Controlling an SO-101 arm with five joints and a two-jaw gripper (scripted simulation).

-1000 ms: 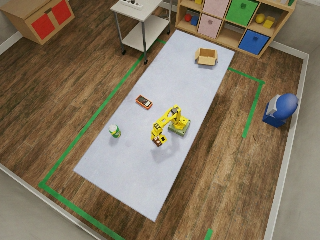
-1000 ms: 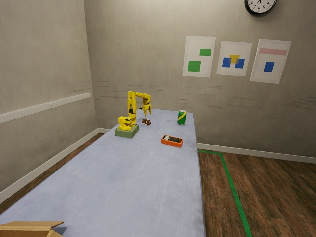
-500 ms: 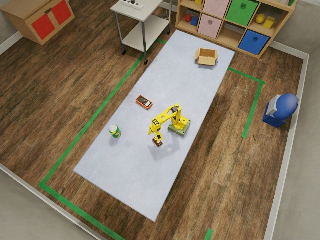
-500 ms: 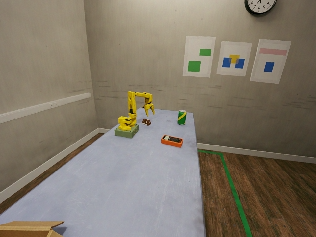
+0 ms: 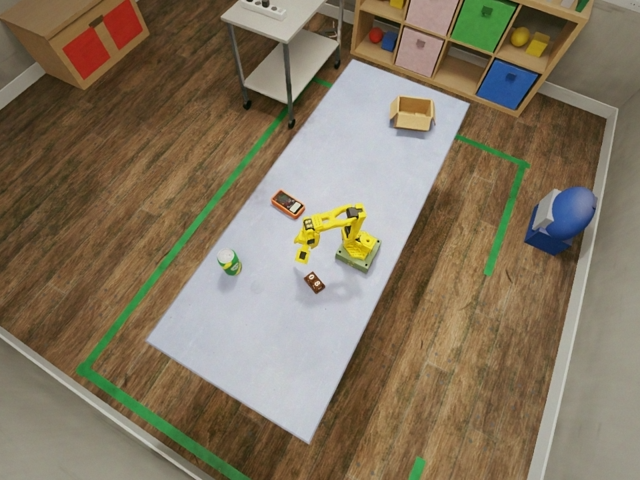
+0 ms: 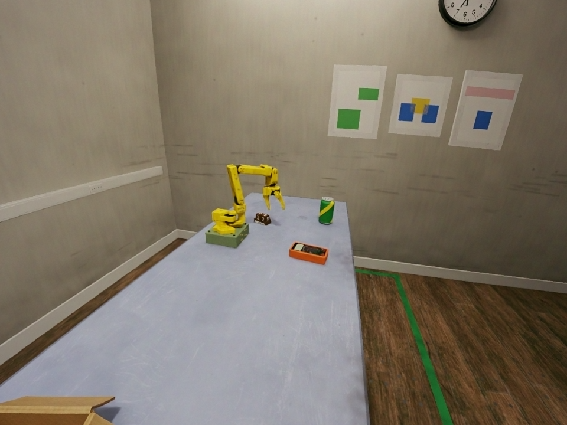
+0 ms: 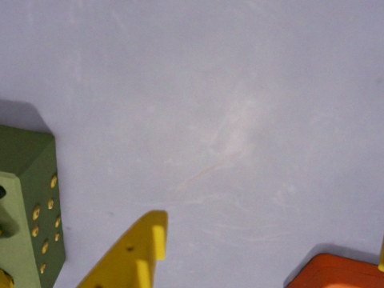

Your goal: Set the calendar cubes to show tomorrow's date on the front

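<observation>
Hovering over the desk [image 5: 232, 335] [image 6: 228, 320] [image 7: 240, 80], claw [image 5: 299, 249] [image 6: 276, 209] [image 7: 272, 240] moderately wide, nothing held. Calendar [image 5: 315, 283] [image 6: 261, 221] sits beside the arm's base [image 5: 343, 259] [image 6: 221, 240] [image 7: 44, 196], near the can [image 5: 230, 262] [image 6: 326, 211]. Cubes look light, stiff (possibly slick, if painted). Best grip: opposite side faces, one cube at a time, lifting straight up.

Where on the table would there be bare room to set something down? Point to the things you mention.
Between the cardboard box [image 5: 412, 121] [image 6: 43, 417] and the orange multimeter [image 5: 287, 204] [image 6: 308, 252] [image 7: 340, 276]. It's crowded where the gripper [image 5: 299, 252] [image 6: 275, 208] hovers near the calendar [image 5: 314, 282] [image 6: 260, 221].
</observation>
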